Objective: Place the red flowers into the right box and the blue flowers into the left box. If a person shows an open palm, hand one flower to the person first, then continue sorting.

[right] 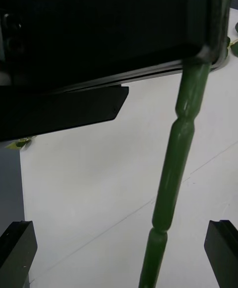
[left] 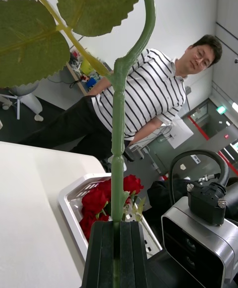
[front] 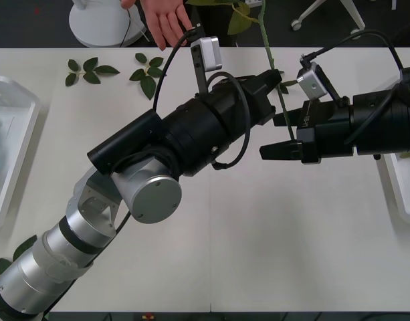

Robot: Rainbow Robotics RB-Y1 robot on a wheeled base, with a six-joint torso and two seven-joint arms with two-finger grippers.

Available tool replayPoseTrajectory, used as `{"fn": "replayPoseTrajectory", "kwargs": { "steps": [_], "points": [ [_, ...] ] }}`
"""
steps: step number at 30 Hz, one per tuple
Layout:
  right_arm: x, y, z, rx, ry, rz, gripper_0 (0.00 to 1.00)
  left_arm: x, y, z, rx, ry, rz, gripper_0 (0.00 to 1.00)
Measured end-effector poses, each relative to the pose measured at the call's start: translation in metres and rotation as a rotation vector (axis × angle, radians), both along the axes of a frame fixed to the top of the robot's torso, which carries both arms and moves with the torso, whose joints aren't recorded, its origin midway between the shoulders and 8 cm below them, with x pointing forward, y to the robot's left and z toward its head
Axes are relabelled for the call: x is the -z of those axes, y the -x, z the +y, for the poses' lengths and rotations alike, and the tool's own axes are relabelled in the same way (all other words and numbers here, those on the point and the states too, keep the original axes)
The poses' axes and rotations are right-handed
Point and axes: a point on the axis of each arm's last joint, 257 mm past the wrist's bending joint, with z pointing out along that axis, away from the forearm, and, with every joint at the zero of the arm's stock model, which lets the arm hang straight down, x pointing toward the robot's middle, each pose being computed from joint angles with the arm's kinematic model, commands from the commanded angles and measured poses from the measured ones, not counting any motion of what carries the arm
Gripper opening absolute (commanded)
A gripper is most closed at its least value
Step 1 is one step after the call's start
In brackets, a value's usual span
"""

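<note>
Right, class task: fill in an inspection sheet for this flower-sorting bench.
Surface: white table.
Job's things: red flowers in the right box; left box at the table's left edge; person's open hand at the far edge.
Clutter: leaf sprigs.
Grippers: left gripper shut on a stem; right gripper open around it.
Cables: black loops at the wrists.
Surroundings: chair bases.

Office: swivel chair bases (front: pixel 325 17), white table (front: pixel 258 234).
</note>
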Motion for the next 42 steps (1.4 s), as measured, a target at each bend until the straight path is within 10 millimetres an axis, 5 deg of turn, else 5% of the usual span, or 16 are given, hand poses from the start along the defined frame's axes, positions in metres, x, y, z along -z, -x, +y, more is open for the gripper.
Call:
{"fn": "replayPoseTrajectory", "kwargs": {
  "steps": [7, 13, 17, 32, 34, 35, 42],
  "points": [
    [-0.002, -0.002, 0.001, 0.016, -0.015, 0.011, 0.92, 0.0, 0.0, 0.0, 0.0, 0.0, 0.0, 0.0],
    [-0.007, -0.004, 0.003, 0.023, -0.027, 0.002, 0.28, 0.0, 0.0, 0.0, 0.0, 0.0, 0.0, 0.0],
    [-0.008, -0.005, 0.004, 0.03, -0.033, 0.007, 0.04, 0.0, 0.0, 0.0, 0.0, 0.0, 0.0, 0.0],
    [-0.011, -0.008, 0.006, 0.05, -0.051, 0.033, 0.0, -0.001, 0.0, 0.0, -0.001, 0.003, -0.002, 0.02],
    [-0.011, -0.008, 0.006, 0.05, -0.051, 0.033, 0.0, -0.001, 0.0, 0.0, -0.001, 0.003, -0.002, 0.71],
    [-0.011, -0.008, 0.006, 0.05, -0.051, 0.033, 0.0, -0.001, 0.0, 0.0, -0.001, 0.003, -0.002, 0.98],
    [-0.012, -0.008, 0.006, 0.049, -0.051, 0.03, 0.0, -0.001, 0.0, 0.0, -0.001, 0.003, -0.002, 1.0]
  ]
}}
